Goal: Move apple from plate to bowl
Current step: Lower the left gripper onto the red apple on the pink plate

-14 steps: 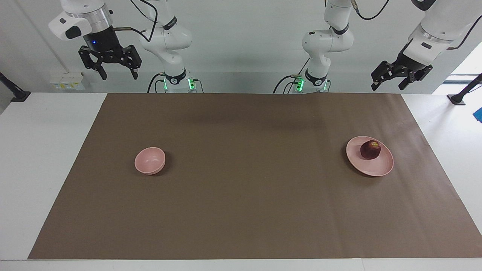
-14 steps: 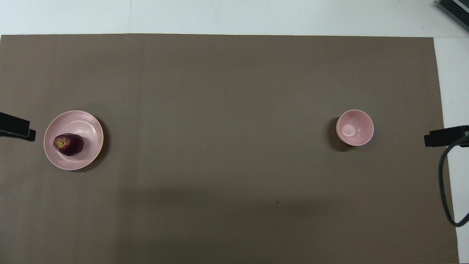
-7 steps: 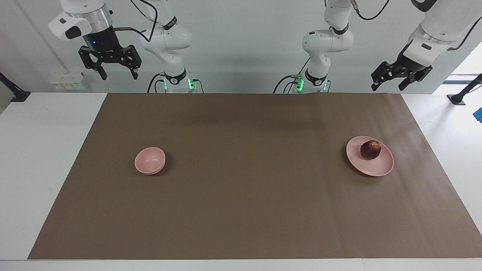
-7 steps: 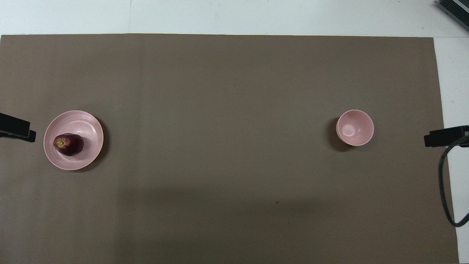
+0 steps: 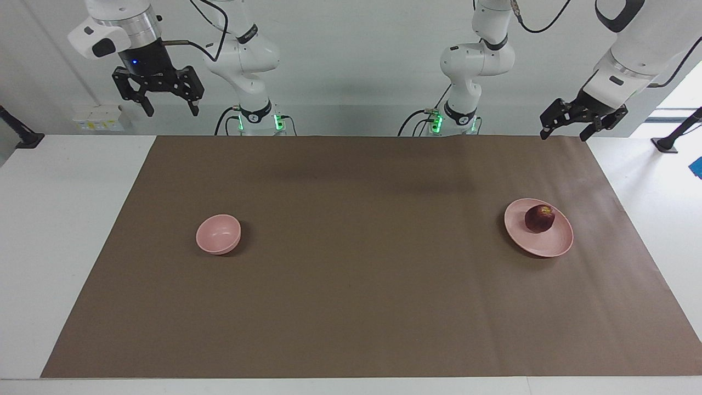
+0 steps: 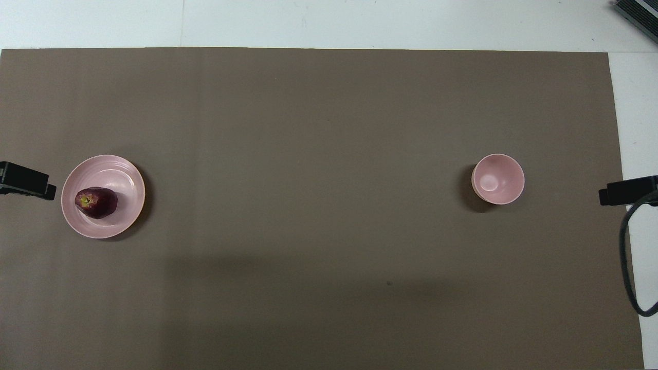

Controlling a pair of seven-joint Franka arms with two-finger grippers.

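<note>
The dark red apple (image 5: 539, 218) (image 6: 96, 202) lies on the wide pink plate (image 5: 551, 244) (image 6: 126, 177) toward the left arm's end of the brown mat. The small deep pink bowl (image 5: 218, 234) (image 6: 498, 179) stands empty toward the right arm's end. My left gripper (image 5: 564, 135) (image 6: 28, 181) hangs open and empty, high over the mat's edge beside the plate. My right gripper (image 5: 171, 111) (image 6: 626, 190) hangs open and empty, high over the mat's edge at the right arm's end, apart from the bowl.
A brown mat (image 5: 351, 285) covers most of the white table (image 5: 66, 219). A black cable (image 6: 624, 267) hangs from the right arm over the mat's edge. A dark object (image 6: 637, 13) lies at the table's corner farthest from the robots.
My left gripper has moved a little lower and toward the plate. My right gripper has barely moved. The apple, plate and bowl have not moved.
</note>
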